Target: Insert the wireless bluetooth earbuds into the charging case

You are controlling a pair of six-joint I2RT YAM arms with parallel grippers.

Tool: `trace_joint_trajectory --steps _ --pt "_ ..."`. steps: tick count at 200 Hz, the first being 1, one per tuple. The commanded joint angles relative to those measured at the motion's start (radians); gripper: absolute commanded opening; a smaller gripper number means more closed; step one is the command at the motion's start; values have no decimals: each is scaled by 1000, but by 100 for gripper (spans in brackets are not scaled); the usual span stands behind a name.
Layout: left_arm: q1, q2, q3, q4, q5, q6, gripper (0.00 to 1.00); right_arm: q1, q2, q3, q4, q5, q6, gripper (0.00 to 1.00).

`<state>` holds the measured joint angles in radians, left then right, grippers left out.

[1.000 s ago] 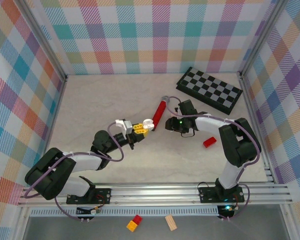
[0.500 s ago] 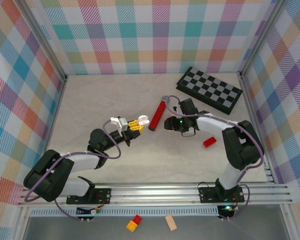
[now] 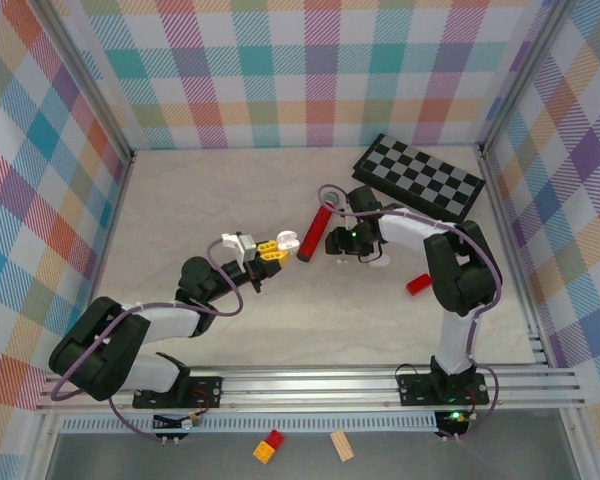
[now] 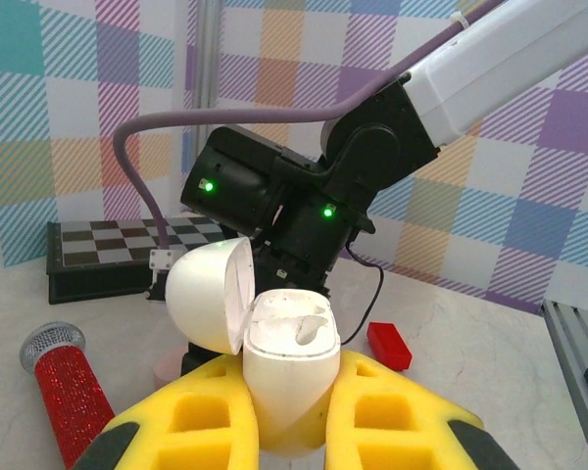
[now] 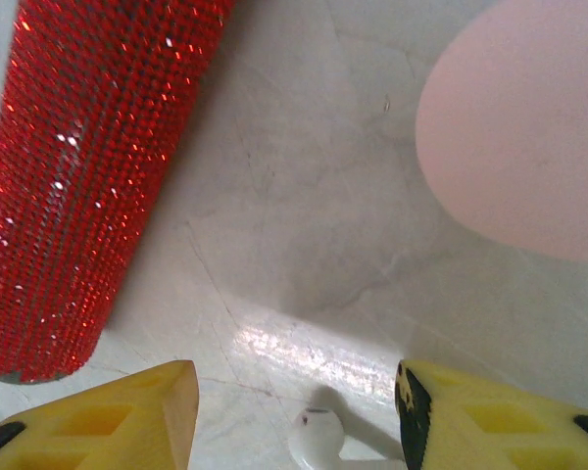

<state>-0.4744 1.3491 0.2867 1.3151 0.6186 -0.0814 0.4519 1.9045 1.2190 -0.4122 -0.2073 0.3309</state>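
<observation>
My left gripper (image 4: 292, 411) is shut on the white charging case (image 4: 286, 338), holding it upright between yellow fingers with its lid (image 4: 208, 294) swung open to the left. I cannot tell whether a bud lies in the case's white wells. In the top view the case (image 3: 286, 241) hangs above the table's middle, just left of the red microphone. My right gripper (image 5: 294, 384) points down at the table, open, and one white earbud (image 5: 318, 441) lies on the surface between its fingers, untouched. That gripper (image 3: 338, 246) sits right of the microphone.
The red glitter microphone (image 3: 315, 232) lies close between the two grippers. A pink pebble-like case (image 5: 529, 147) rests just beyond the right gripper. A white piece (image 3: 378, 262) and a red block (image 3: 418, 284) lie further right. A chessboard (image 3: 418, 178) stands at the back right.
The right gripper has shifted left and back toward the microphone, and its jaws have spread wider. The left gripper drew the case slightly left, then held still.
</observation>
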Motion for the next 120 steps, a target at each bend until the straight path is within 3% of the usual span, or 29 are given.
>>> trace_joint_trajectory --steps 1,120 --pt "12 -4 14 42 0 18 0 5 10 -7 -28 -49 -14 56" --pt "14 0 4 43 -29 69 0 39 -93 -64 -83 15 -5 55"
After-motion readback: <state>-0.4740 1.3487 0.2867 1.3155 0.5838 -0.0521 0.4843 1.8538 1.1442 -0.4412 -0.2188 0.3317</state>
